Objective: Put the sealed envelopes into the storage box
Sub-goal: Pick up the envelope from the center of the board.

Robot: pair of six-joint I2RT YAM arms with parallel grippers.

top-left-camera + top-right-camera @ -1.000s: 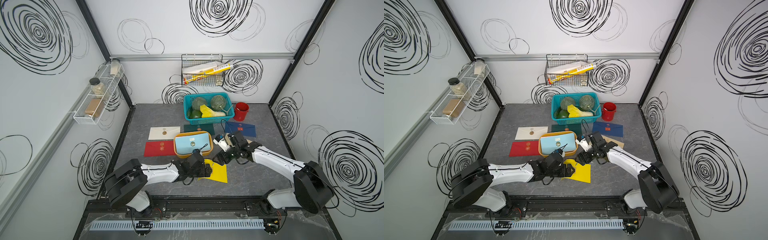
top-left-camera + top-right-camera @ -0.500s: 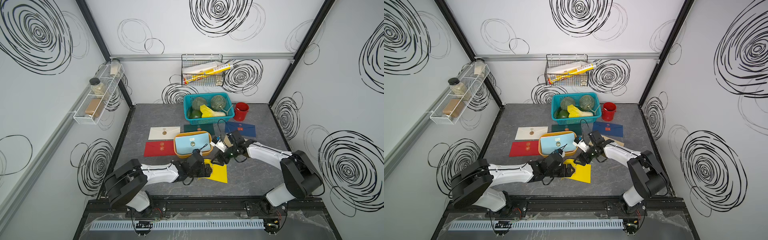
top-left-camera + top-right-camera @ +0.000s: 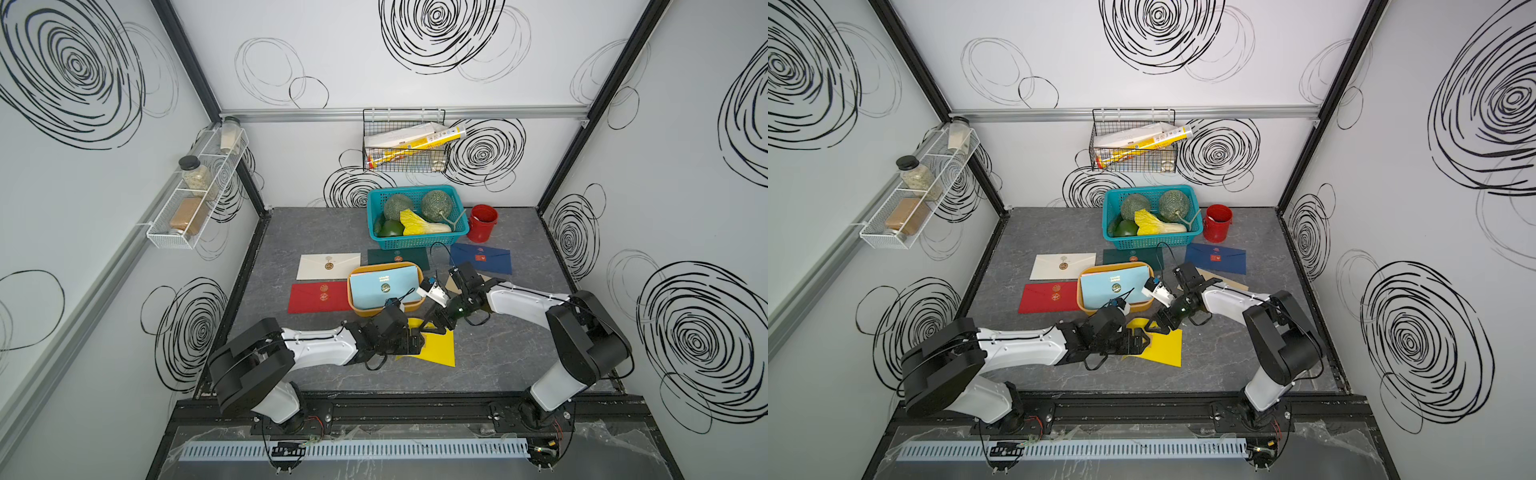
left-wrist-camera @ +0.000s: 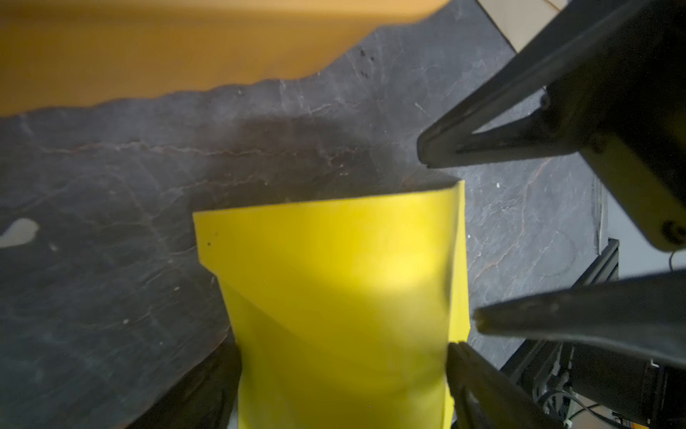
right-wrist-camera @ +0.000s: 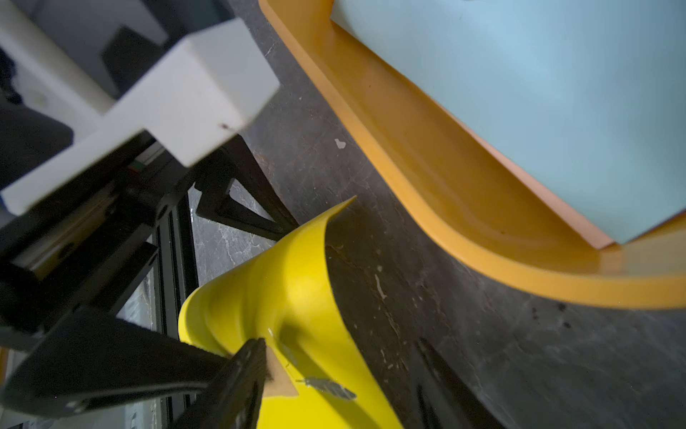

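A yellow envelope [image 3: 436,349] [image 3: 1163,349] lies at the front centre. Its left end bows up between the wide-set fingers of my left gripper [image 3: 415,343] [image 4: 343,345], which press on both long edges. My right gripper [image 3: 432,328] [image 5: 339,343] stands open astride the raised corner of the yellow envelope [image 5: 297,278], with one finger touching its top face. The orange-yellow storage box [image 3: 350,291] [image 5: 427,178] sits just behind, with a light blue envelope [image 3: 382,286] on top inside. White [image 3: 328,266], red [image 3: 318,296], dark green [image 3: 397,257] and navy [image 3: 480,257] envelopes lie flat around the box. A beige one [image 3: 1225,280] shows under my right arm.
A teal basket [image 3: 417,218] of vegetables and a small red bucket [image 3: 482,222] stand at the back. A wire rack [image 3: 405,145] hangs on the back wall. A shelf with jars [image 3: 195,195] is on the left wall. Both wrists crowd the box's front right corner.
My right gripper has come down and leftward onto the yellow envelope's raised corner, and its jaws have narrowed. The left arm and the envelope have stayed put.
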